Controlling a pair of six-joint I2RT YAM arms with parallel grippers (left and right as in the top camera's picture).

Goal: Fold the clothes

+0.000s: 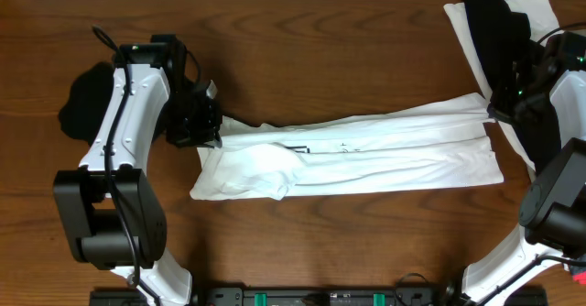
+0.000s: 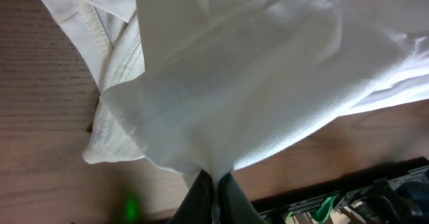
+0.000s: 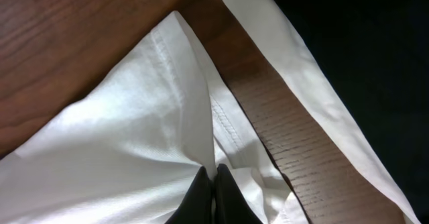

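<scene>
1. My left gripper [image 2: 214,181] has its two dark fingers pressed together on a pinch of the white short-sleeved cotton T-shirt [image 1: 366,155]. In the left wrist view the cloth fans up and away from that pinch.
2. My right gripper [image 3: 213,178] is likewise clamped shut, on a stitched edge at the shirt's other end.
3. The shirt lies on the brown wooden table [image 1: 302,49], drawn out between my two grippers as a long band. It looks doubled lengthwise, with small dark marks of print near its middle.
4. I judge the step in hand to be laying the ends of the doubled band down and letting go. To do it well I should hold the band lightly taut and lower every pinched layer together. Then I should let go of both ends so the edges stay square.
5. The left end is bunched and rumpled, so I would ease it flat before pressing any crease.
6. I should steer clear of the heaped black garment [image 1: 494,22] on a white cloth [image 1: 540,8] close by my right gripper. The same goes for the black cloth [image 1: 78,104] beside my left arm.
</scene>
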